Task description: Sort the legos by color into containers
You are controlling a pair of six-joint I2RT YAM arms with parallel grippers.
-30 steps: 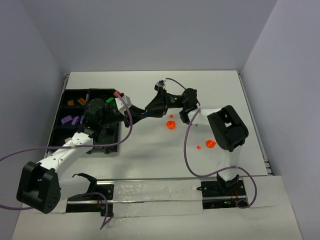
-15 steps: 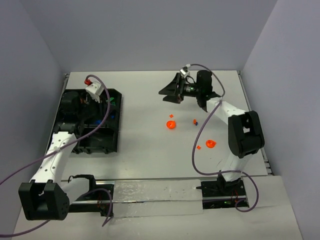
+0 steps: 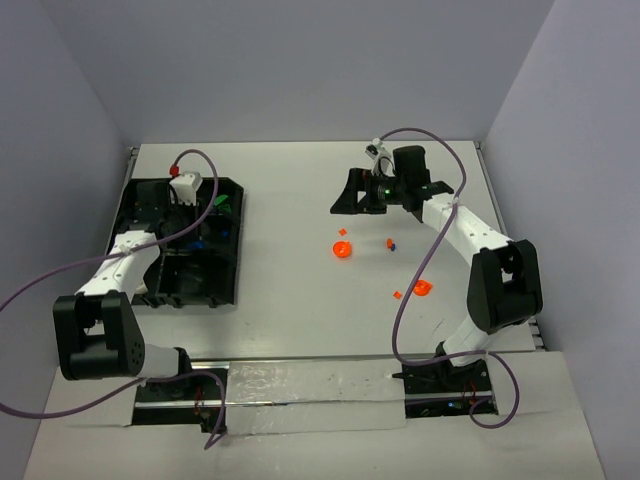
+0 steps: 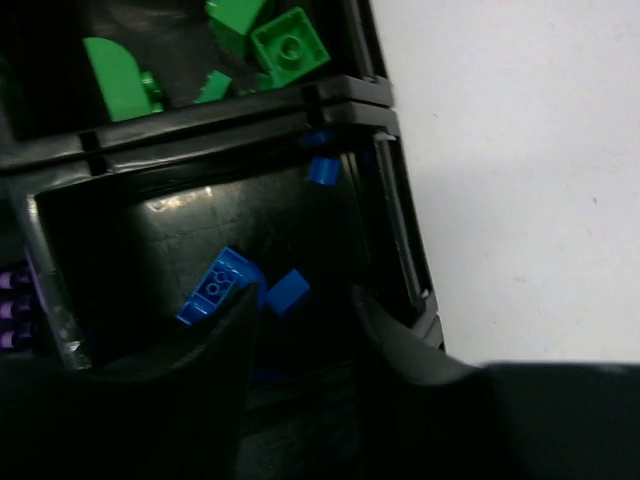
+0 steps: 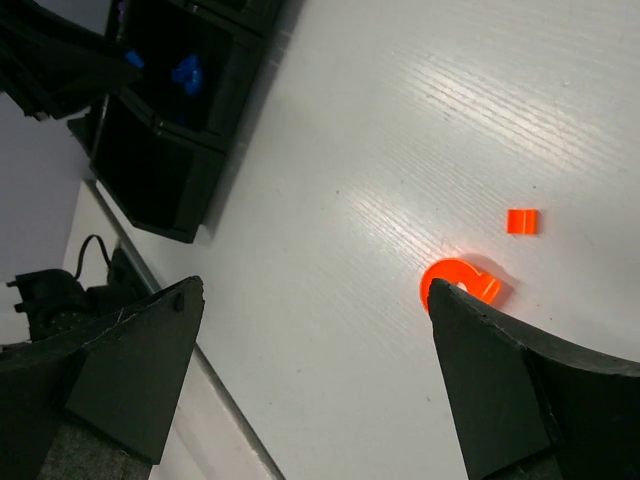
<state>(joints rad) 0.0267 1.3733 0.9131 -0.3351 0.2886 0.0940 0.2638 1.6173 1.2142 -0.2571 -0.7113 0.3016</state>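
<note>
White tabletop (image 3: pixel 290 190): carries every item below.

Arms, white and black, two. The left arm (image 3: pixel 120 268) reaches from its base out over the tray. The right arm (image 3: pixel 466 225) bends toward the far middle of the table. A purple cable trails from each.

Black tray (image 3: pixel 225 285) with square compartments. It lies at the left side of the table, its long side running away from the bases.

Left gripper (image 4: pixel 300 300): hangs low over the far half of the tray, above the compartment that holds blue. Its jaws stand partly apart with nothing pinched between them.

Right gripper (image 5: pixel 312 295): at the far middle of the table, well apart from the tray and beyond the loose orange pieces. Its fingers are spread wide and it is empty.

Legos in the tray:
- Green pieces (image 4: pixel 290 45) lie in one compartment.
- Blue bricks (image 4: pixel 218 285) lie in the adjoining one, with one small blue brick (image 4: pixel 322 170) up against the divider.
- Purple pieces (image 4: pixel 10 310) show at the edge of the compartment beside the blue.

Legos loose on the table, right of the tray:
- An orange ring (image 3: pixel 342 250), with a small orange brick (image 3: pixel 341 232) just beyond it.
- An orange round piece (image 3: pixel 421 288), nearer the right arm, with an orange chip (image 3: pixel 397 294) just beside it.
- A tiny piece (image 3: pixel 389 243) between the two groups, orange, with a blue bit right beside it.
</note>
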